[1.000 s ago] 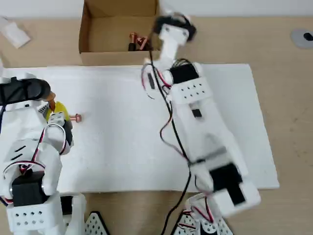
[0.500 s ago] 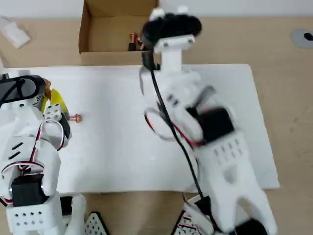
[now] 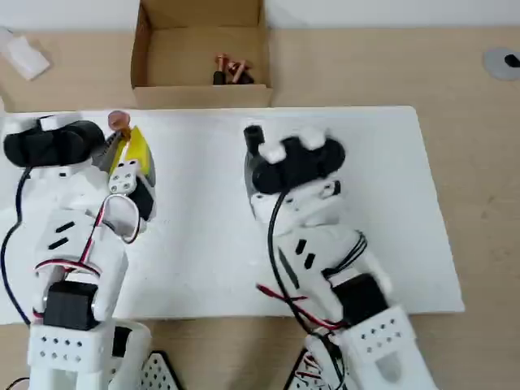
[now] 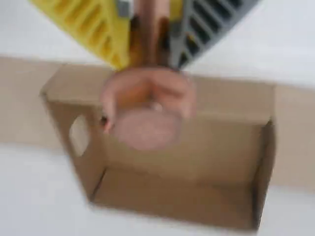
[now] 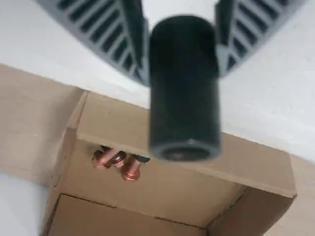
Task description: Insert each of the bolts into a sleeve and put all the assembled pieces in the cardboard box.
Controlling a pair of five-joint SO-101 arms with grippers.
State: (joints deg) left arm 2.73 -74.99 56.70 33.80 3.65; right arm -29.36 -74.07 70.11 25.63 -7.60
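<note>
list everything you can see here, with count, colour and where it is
cardboard box: 1, brown, on the table beyond the mat
assembled pieces: at least 2, copper and black, inside the box
bolt: 1, copper, in the left gripper
sleeve: 1, black, in the right gripper
foam mat: 1, white, under both arms
table: 1, light wood
small object: 1, white, table's far left
disc: 1, grey, table's far right
left gripper: yellow and grey fingers, shut on the bolt
right gripper: grey fingers, shut on the sleeve
</note>
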